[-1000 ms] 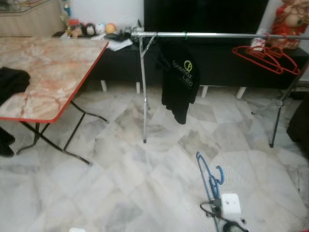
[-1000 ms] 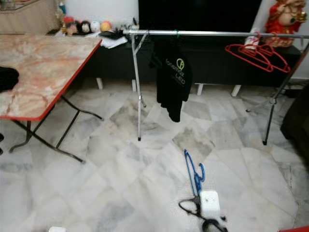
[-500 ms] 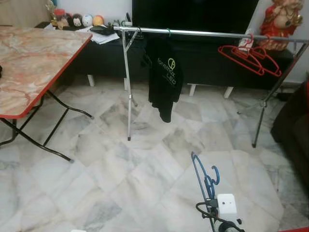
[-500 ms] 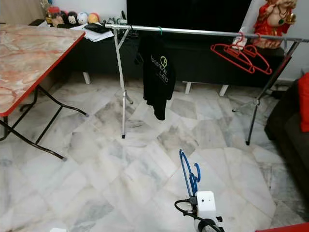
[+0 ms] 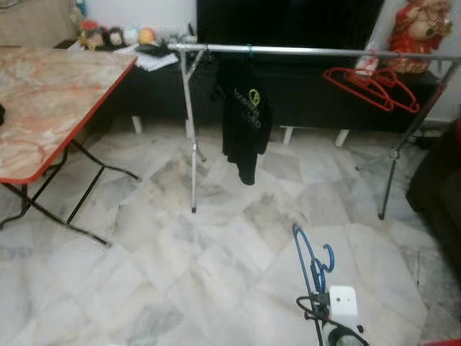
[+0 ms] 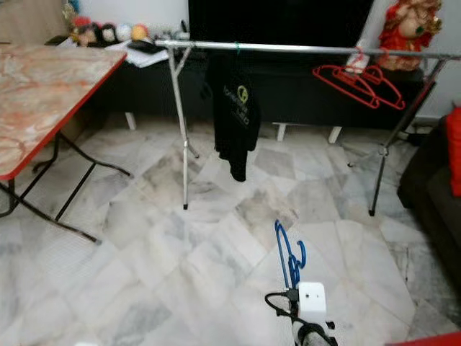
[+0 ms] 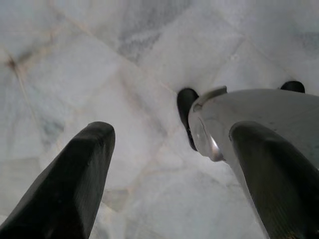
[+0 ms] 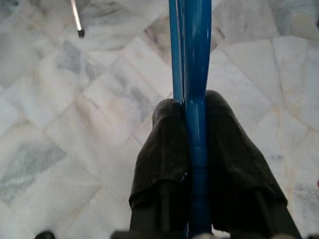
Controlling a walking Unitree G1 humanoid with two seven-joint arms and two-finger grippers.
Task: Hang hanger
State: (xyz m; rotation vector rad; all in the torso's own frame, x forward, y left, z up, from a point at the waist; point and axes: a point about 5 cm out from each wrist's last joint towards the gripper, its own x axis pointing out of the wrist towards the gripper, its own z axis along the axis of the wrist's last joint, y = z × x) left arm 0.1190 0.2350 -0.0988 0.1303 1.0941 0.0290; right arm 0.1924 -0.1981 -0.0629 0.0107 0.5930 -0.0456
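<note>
A blue hanger stands up from my right gripper, which is shut on it low in front of me, above the marble floor. Ahead stands a silver clothes rail on thin legs. A black T-shirt hangs near the rail's left end, and a few red hangers hang near its right end. My left gripper hangs over the floor, fingers spread apart and holding nothing.
A marble-top folding table with a red edge stands at the left. Behind the rail runs a low black TV cabinet with small items on top. A dark sofa sits at the right edge. Open floor lies between me and the rail.
The camera has swung right and then settled; the rail now sits more centred and the table has slid left. The blue hanger stays held in my right gripper.
</note>
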